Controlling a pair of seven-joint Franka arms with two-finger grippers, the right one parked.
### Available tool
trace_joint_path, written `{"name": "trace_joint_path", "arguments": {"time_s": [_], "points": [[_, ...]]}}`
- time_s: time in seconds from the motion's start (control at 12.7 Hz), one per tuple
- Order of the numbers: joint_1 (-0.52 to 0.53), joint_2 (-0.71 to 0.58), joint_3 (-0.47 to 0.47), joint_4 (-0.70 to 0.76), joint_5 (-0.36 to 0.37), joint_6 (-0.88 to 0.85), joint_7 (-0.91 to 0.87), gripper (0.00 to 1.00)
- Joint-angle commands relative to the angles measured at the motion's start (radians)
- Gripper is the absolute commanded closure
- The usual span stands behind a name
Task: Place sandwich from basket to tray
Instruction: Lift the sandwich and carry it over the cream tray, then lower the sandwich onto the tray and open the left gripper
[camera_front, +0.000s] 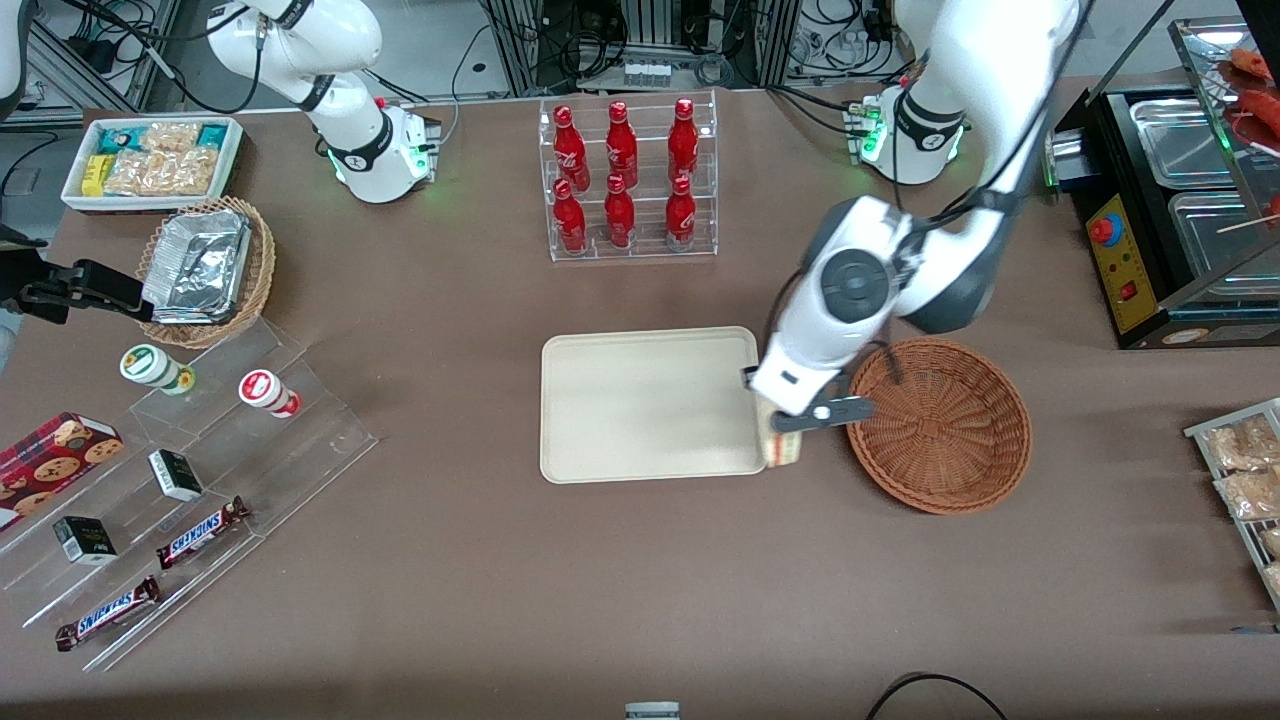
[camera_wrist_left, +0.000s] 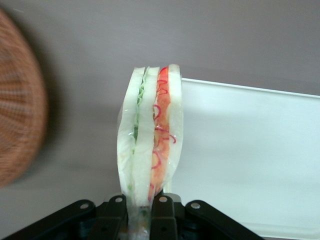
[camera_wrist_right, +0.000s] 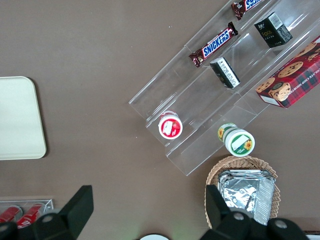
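Clearly gripper (camera_wrist_left: 139, 212) clamps sandwich (camera_wrist_left: 150, 135), seemingly upright.

The black claw (camera_wrist_left: 138, 212) grips a sandwich (camera_wrist_left: 150, 135) of pale bread with green and red-orange layers. The tray (camera_front: 648, 403) is plain cream; the basket (camera_front: 940, 425) is reddish-brown weave; the desk (camera_front: 640, 580) is brown.
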Motion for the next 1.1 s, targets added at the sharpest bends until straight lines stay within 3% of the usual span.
{"name": "trace_joint_path", "arguments": {"time_s": [0.0,0.47,0.71,0.94,1.02], "points": [[-0.097,0.139,0.013,0.165,0.016,-0.027,-0.113,1.00],[-0.206,0.230,0.021,0.231,0.022,0.051,-0.246,1.00],[-0.226,0.283,0.018,0.250,0.163,0.062,-0.397,1.00],[-0.247,0.299,0.017,0.247,0.173,0.091,-0.425,1.00],[-0.246,0.300,0.017,0.247,0.170,0.093,-0.425,0.84]]}}
